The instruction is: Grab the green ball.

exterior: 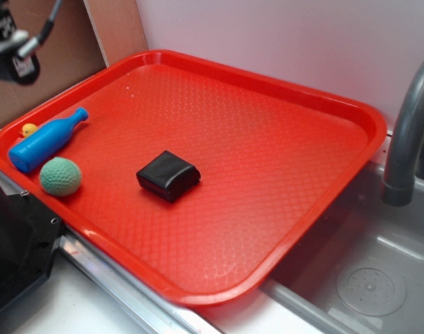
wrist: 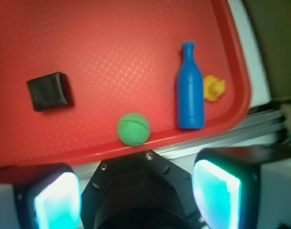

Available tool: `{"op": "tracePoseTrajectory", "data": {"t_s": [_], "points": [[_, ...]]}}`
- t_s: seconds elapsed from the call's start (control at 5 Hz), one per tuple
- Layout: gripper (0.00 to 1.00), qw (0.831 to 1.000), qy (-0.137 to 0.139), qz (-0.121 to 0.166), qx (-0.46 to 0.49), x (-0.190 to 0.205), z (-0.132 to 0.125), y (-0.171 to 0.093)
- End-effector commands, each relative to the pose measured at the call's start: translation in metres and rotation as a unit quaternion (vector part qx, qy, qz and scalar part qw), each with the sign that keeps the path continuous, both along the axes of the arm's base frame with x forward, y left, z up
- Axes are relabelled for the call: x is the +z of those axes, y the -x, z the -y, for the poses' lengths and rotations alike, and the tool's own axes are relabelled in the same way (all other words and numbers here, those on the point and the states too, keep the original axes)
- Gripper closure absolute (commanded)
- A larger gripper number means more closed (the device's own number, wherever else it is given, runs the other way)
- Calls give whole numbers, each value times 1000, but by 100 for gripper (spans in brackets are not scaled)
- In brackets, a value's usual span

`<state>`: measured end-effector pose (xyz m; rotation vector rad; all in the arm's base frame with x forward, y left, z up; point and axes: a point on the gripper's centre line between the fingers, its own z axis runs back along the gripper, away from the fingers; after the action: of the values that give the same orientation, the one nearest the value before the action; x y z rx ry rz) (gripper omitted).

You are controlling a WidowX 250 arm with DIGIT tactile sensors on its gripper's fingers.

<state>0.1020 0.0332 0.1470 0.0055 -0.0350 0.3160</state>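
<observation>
Mint-green, the green ball (wrist: 133, 129) lies just ahead of the gripper (wrist: 136, 191) — centred between its spread-apart, empty pads.

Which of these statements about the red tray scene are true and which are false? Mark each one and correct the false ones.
1. The green ball lies on the red tray. True.
2. The blue bottle stands upright. False: it lies on its side.
3. The tool grips the ball. False: it is open and holds nothing.
4. The black block sits apart from the ball. True.
5. The small yellow toy lies beside the bottle. True.
</observation>
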Motion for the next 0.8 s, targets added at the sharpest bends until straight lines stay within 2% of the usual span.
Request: {"op": "tracePoseTrajectory", "data": {"t_s": [0.0, 0.2, 0.4, 0.6], "points": [[0, 998, -21, 15, 55, -43, -11, 1], [0, 999, -11, -1, 47, -67, -7, 2], [0, 998, -22, -10, 55, -91, -2, 0], [0, 999, -20, -22, 45, -110, -2, -4]]}}
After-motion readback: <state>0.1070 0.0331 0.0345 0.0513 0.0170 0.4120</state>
